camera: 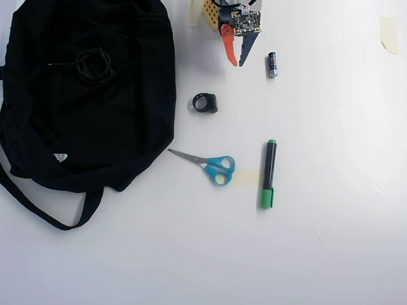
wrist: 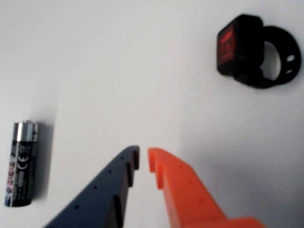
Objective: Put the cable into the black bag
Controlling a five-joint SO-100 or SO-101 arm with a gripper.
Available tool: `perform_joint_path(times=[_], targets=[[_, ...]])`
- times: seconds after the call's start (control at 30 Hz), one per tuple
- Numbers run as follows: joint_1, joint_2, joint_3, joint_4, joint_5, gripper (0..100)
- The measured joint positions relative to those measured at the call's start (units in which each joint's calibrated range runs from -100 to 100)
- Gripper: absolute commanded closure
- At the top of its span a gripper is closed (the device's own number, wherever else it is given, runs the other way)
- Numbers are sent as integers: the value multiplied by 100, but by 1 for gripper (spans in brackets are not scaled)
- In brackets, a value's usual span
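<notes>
The black cable point(camera: 94, 63) lies coiled on the black bag point(camera: 108, 133), which is spread flat at the left of the overhead view. Neither shows in the wrist view. My gripper point(camera: 238, 64) is at the top middle, well to the right of the bag, with one orange and one dark blue finger. In the wrist view my gripper point(wrist: 143, 159) hangs over bare white table, its jaws drawn together with only a thin slit between the tips and nothing held.
A small black strap device with a red face point(wrist: 256, 50) lies between bag and gripper point(camera: 205, 103). A battery point(wrist: 21, 164) lies just right of the gripper point(camera: 272, 65). Blue-handled scissors point(camera: 210, 164) and a green marker point(camera: 268, 173) lie mid-table.
</notes>
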Motion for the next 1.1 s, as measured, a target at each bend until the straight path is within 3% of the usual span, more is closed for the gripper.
perform_joint_path(times=[0.43, 1.1], targets=[[7, -17, 1077, -464, 5, 98], [7, -17, 1101, -481, 10, 98]])
